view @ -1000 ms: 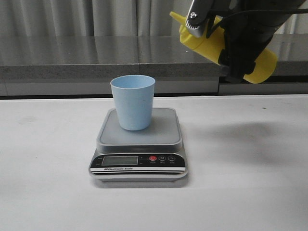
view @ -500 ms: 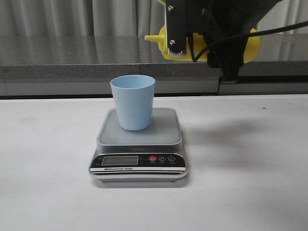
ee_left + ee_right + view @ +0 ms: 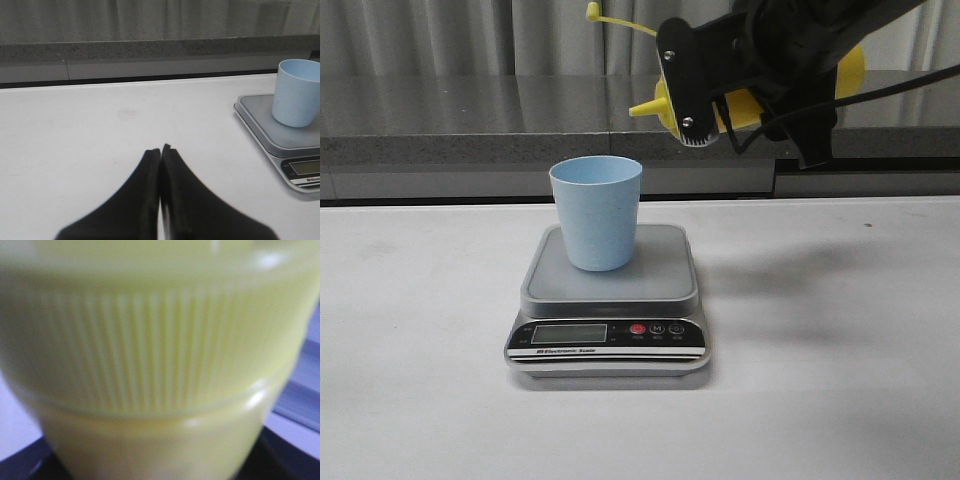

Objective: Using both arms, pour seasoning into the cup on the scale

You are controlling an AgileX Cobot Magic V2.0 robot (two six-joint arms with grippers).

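We see a plain white table stretching across the whole width of the front view, its far edge running along a grey stone-like ledge. Directly on it lies only the digital kitchen scale, set about midway between the left and right edges and nearer the far edge than the near one. Its black front panel with the LCD display and red button faces the near edge, and its square steel platform sits toward the far edge. In the left wrist view we see the scale on the same white surface, close to that edge.
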